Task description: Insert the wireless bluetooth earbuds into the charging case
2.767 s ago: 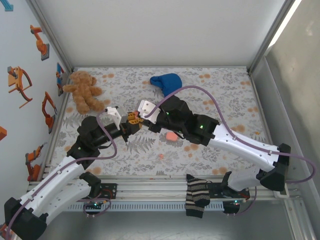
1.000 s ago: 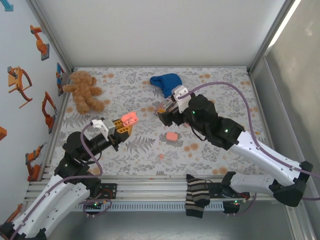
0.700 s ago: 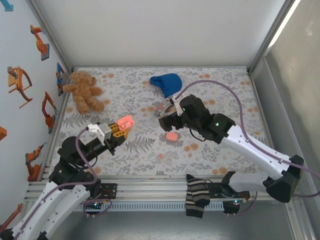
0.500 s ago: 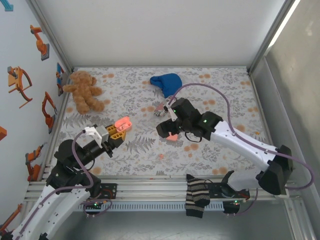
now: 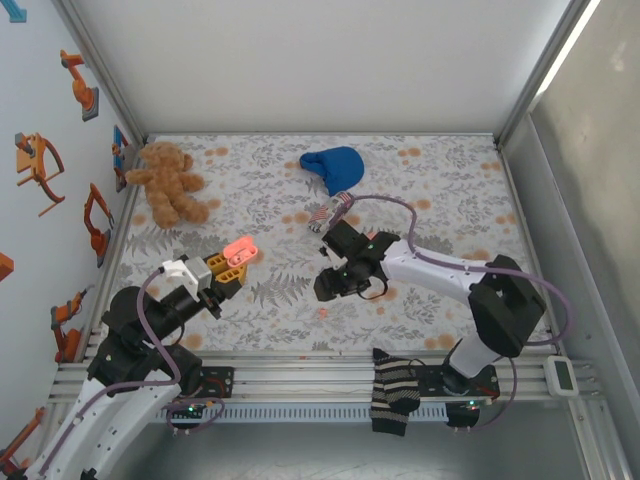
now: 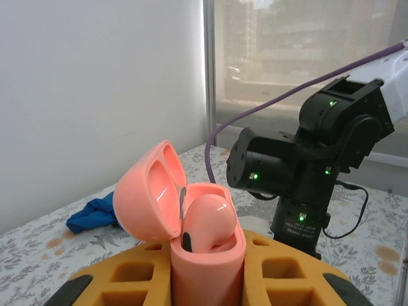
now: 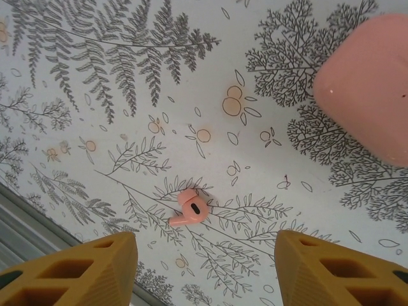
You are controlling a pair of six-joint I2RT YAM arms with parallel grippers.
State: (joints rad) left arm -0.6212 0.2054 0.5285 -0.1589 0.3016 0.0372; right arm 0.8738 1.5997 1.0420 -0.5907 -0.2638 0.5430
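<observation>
The right gripper (image 5: 328, 288) has swung down from farther up the bench (image 5: 440, 190) and now hangs low over it, well to the right of the case (image 5: 240, 246). The left gripper (image 5: 230, 260) has drawn that case back a little toward the arm bases. It is pressed tight on the case's lower half, which stands upright between the orange fingers (image 6: 255, 245) with its lid tipped open (a rounded pink shape sits inside, perhaps an earbud, though I cannot be sure). The loose earbud (image 7: 189, 207) lies on the bench to the right of the case and nearer the bases, touching nothing. The right gripper's fingers are spread with nothing between them, one to either side of the earbud. A pink box (image 7: 373, 89) lies on that same side of the case, apart from the earbud.
</observation>
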